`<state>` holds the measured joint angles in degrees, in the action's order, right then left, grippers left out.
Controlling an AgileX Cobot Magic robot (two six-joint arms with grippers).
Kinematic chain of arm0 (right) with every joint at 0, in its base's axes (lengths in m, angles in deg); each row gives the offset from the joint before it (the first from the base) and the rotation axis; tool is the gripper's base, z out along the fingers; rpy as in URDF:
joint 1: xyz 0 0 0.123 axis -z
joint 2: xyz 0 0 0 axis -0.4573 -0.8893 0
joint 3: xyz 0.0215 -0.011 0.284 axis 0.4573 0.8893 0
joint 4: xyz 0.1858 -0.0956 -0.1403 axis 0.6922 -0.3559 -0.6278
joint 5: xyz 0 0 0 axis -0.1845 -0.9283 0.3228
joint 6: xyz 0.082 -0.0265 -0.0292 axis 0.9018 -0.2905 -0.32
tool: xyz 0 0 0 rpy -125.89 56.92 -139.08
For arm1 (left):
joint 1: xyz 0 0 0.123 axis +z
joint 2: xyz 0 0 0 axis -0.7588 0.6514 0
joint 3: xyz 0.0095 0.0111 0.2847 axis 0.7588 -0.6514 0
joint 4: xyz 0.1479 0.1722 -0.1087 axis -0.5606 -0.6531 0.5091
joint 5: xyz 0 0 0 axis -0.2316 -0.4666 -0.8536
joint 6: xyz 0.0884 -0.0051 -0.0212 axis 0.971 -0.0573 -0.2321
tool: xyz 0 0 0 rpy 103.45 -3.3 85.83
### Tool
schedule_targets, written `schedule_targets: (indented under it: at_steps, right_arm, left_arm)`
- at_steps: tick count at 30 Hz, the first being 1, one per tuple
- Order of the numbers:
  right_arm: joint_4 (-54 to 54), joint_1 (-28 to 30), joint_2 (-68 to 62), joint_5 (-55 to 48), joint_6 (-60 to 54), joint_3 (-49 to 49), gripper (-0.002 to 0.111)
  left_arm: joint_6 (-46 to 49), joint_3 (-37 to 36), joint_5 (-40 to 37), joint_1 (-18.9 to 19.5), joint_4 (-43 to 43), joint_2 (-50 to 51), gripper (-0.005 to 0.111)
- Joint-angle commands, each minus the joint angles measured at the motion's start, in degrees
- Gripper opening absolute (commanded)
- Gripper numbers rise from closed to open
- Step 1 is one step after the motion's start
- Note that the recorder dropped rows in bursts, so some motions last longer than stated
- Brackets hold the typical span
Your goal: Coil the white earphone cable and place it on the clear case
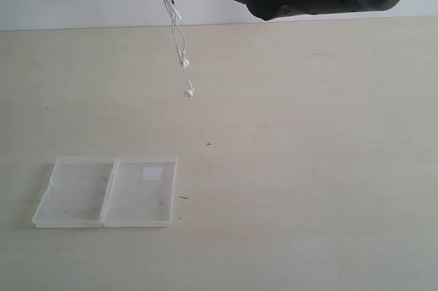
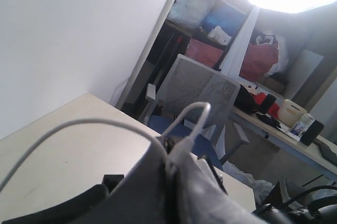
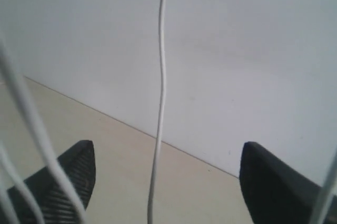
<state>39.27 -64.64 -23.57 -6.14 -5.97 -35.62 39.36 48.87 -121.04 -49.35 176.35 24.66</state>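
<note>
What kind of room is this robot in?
Probably an office or lab workroom: a mesh-backed office chair, shelves stuffed with bags, and a cluttered desk beyond the pale work table.

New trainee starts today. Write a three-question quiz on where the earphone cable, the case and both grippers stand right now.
1. True or false: the clear case lies open on the table.
2. The white earphone cable is: A coiled on the case; B dangling in the air, pinched in the left gripper; C lying flat on the table.
3. How do the jaws of the right gripper stand?
Key: 1 true; 2 B; 3 open, with a cable strand between them, ungripped.
</note>
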Motion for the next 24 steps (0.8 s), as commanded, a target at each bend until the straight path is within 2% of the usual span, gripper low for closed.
schedule_targets:
  at_steps: [1, 13, 18, 24]
  right_arm:
    - [-0.3, -0.2, -0.4, 0.5, -0.5, -0.4, 0.068]
    - [-0.3, -0.1, -0.5, 0.6, -1.1, -0.4, 0.052]
    - [-0.3, -0.1, -0.6, 0.4, -1.1, -0.4, 0.035]
    - [-1.2, -0.1, -0.6, 0.4, -1.5, -0.4, 0.01]
  left_arm:
    - [0.4, 0.2, -0.2, 0.0, 1.1, -0.2, 0.0]
    - [0.4, 0.2, -0.2, -0.1, 1.6, -0.2, 0.0]
    - [0.4, 0.2, -0.2, -0.1, 1.6, -0.2, 0.0]
    - [0.4, 0.2, -0.2, -0.1, 1.6, -0.2, 0.0]
